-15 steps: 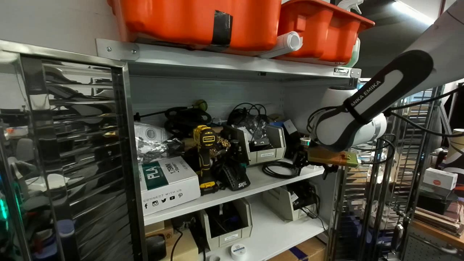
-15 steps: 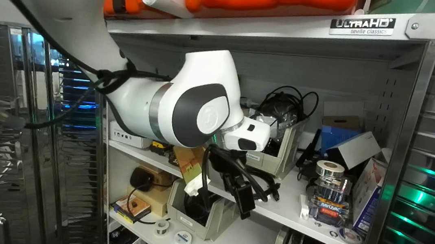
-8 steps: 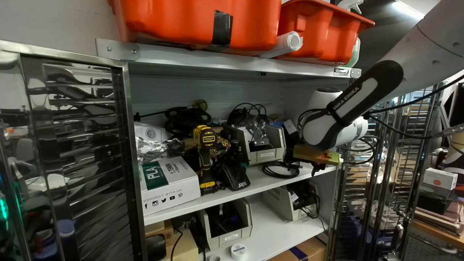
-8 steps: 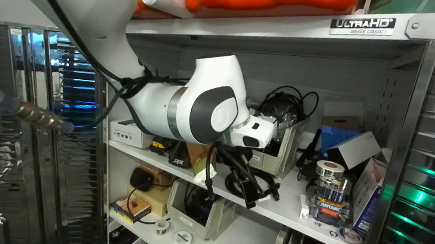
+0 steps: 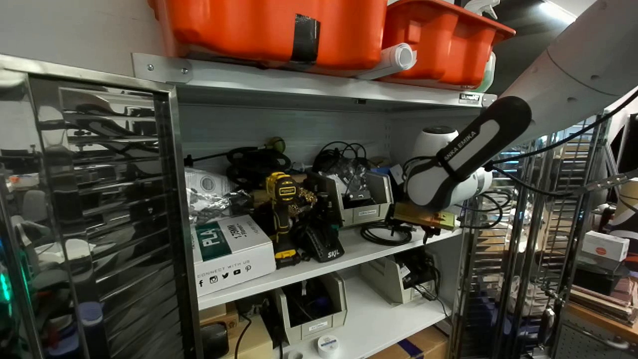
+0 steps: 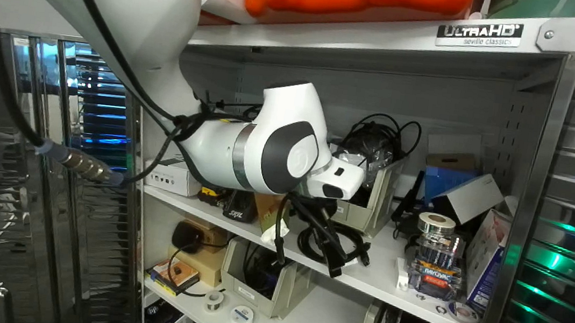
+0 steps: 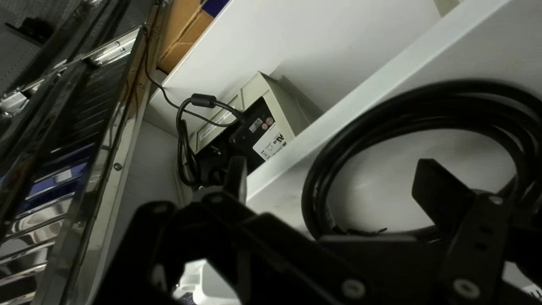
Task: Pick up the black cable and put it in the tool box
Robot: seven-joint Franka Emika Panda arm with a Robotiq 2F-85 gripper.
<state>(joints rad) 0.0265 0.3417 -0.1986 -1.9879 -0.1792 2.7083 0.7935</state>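
Note:
The black cable (image 5: 384, 243) lies as a loose coil on the middle shelf; it also shows in an exterior view (image 6: 304, 244) and the wrist view (image 7: 423, 108). My gripper (image 5: 409, 233) is above the shelf's front, close to the coil, also seen in an exterior view (image 6: 329, 247). In the wrist view the gripper (image 7: 336, 182) is open, with the coil's near side between its fingers. A light-grey bin (image 5: 366, 214) stands behind the coil, also in an exterior view (image 6: 380, 204). Other grey bins are below; I cannot tell which is the tool box.
A yellow-black drill (image 5: 283, 192) and a white PLA box (image 5: 234, 254) stand along the shelf. A tape roll (image 6: 436, 223) and battery packs (image 6: 436, 273) are at its other end. Grey bins (image 5: 319, 326) (image 7: 275, 106) sit on the lower shelf. Orange tubs (image 5: 279, 35) are above.
The arm has moved along the shelf toward the cable, leftward in an exterior view and rightward in an exterior view. The cable and the bins have not moved.

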